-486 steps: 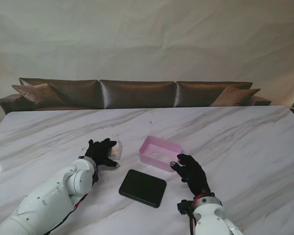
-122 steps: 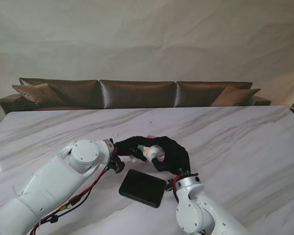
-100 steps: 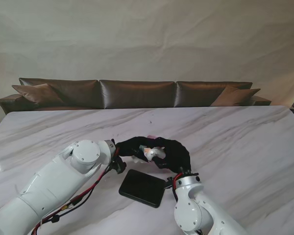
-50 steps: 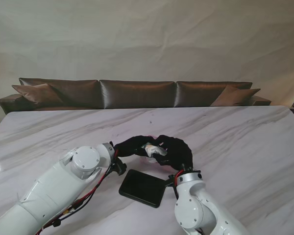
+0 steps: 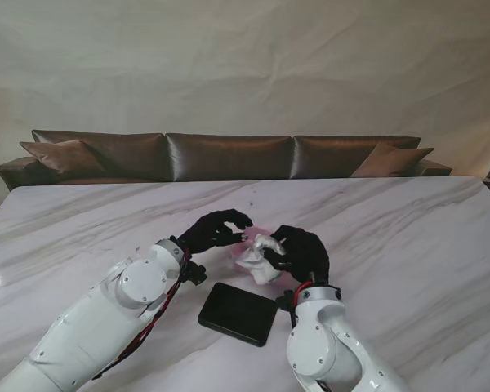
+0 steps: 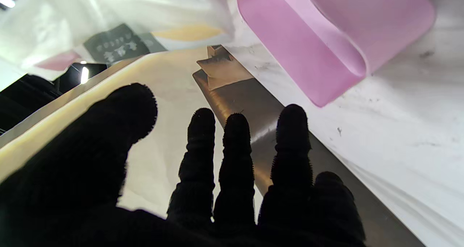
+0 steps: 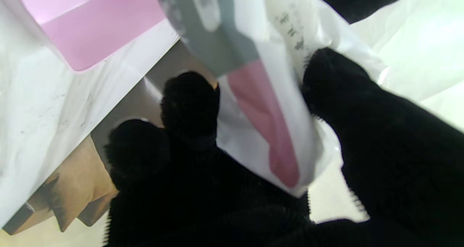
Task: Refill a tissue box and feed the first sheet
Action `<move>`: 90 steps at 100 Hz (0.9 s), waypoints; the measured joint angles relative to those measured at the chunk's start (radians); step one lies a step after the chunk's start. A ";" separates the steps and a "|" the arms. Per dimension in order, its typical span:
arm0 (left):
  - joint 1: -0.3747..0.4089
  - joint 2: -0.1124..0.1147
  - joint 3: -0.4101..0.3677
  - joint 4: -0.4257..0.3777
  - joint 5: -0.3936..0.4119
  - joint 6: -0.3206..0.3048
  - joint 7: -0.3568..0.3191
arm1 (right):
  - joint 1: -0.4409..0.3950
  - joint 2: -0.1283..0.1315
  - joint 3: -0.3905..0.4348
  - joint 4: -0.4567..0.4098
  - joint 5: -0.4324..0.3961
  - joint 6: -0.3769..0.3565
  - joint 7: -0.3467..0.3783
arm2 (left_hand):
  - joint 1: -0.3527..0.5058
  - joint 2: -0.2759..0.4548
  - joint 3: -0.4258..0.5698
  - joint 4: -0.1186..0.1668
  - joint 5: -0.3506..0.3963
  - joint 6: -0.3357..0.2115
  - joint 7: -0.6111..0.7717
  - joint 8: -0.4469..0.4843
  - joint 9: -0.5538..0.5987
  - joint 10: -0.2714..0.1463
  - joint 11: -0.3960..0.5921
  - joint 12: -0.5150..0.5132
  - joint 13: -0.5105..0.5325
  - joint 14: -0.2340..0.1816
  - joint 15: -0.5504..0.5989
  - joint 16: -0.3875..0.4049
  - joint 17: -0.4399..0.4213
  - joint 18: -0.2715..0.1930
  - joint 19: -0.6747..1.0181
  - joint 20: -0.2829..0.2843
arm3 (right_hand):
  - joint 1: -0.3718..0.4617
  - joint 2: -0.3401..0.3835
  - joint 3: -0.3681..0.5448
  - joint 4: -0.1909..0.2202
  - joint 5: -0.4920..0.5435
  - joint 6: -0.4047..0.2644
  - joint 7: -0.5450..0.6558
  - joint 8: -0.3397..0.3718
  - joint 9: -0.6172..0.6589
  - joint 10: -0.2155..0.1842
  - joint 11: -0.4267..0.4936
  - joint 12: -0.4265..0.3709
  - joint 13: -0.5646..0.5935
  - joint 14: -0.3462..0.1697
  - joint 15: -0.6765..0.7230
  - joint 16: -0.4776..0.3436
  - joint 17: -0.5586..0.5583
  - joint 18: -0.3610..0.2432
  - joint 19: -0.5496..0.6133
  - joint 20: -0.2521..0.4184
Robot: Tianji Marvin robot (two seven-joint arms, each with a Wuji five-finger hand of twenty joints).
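- Right robot hand (image 5: 300, 251) clamped on a crumpled white tissue pack (image 5: 259, 257), thumb and fingers (image 7: 190, 102) pinching its plastic wrap, printed grey and pink.
- Left robot hand (image 5: 213, 230) released, fingers (image 6: 237, 145) spread and holding nothing, just left of the pack.
- Pack held above the desk (image 5: 408, 237), over the near side of the pink tissue box (image 6: 326, 40), which sits open on the marble between the two hands.
- Black lid (image 5: 238, 313) flat on the desk, nearer to me than the box.
- Brown sofa (image 5: 229, 155) beyond the far edge of the desk.
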 measured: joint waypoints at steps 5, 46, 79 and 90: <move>0.002 -0.001 0.000 -0.003 0.010 -0.001 0.004 | 0.006 -0.006 -0.003 0.002 0.025 0.006 -0.012 | -0.008 0.000 0.000 0.000 0.000 0.000 0.000 -0.001 0.003 0.000 0.000 0.000 0.025 -0.004 0.022 0.015 0.034 -0.012 0.000 0.001 | 0.000 0.000 0.000 0.000 0.001 0.000 0.000 0.000 0.000 0.001 0.000 0.000 0.000 0.002 0.000 0.000 0.000 0.003 0.008 0.000; 0.052 0.004 -0.002 -0.073 0.265 0.048 0.112 | 0.088 -0.050 -0.016 0.098 0.077 0.066 -0.062 | -0.068 0.085 -0.264 -0.101 0.043 0.022 -0.003 -0.037 0.113 0.005 0.014 0.013 0.205 -0.036 0.180 0.092 0.227 -0.041 0.000 -0.056 | 0.000 0.000 0.000 0.000 0.003 0.001 0.002 0.003 0.000 0.005 0.000 0.000 0.000 0.004 0.001 0.000 0.000 0.006 0.011 0.000; 0.066 0.006 0.049 -0.068 0.513 0.082 0.356 | 0.143 -0.085 -0.020 0.173 0.168 0.113 -0.106 | -0.079 0.077 -0.239 -0.101 -0.019 0.022 -0.012 -0.040 0.113 0.003 0.021 0.015 0.213 -0.046 0.182 0.093 0.233 -0.048 0.000 -0.075 | 0.000 0.000 0.000 0.000 0.014 0.014 0.002 0.004 0.011 0.011 0.001 0.000 0.009 0.014 0.008 0.000 0.009 0.018 0.023 -0.012; 0.061 0.008 0.065 -0.070 0.522 0.078 0.301 | 0.155 -0.092 -0.022 0.184 0.178 0.113 -0.107 | -0.079 0.075 -0.239 -0.101 -0.026 0.022 -0.012 -0.051 0.113 0.003 0.021 0.015 0.213 -0.052 0.182 0.093 0.233 -0.055 0.000 -0.075 | 0.000 0.000 0.000 0.000 0.015 0.022 0.006 0.004 0.011 0.013 0.001 0.000 0.009 0.014 0.008 0.000 0.010 0.019 0.023 -0.013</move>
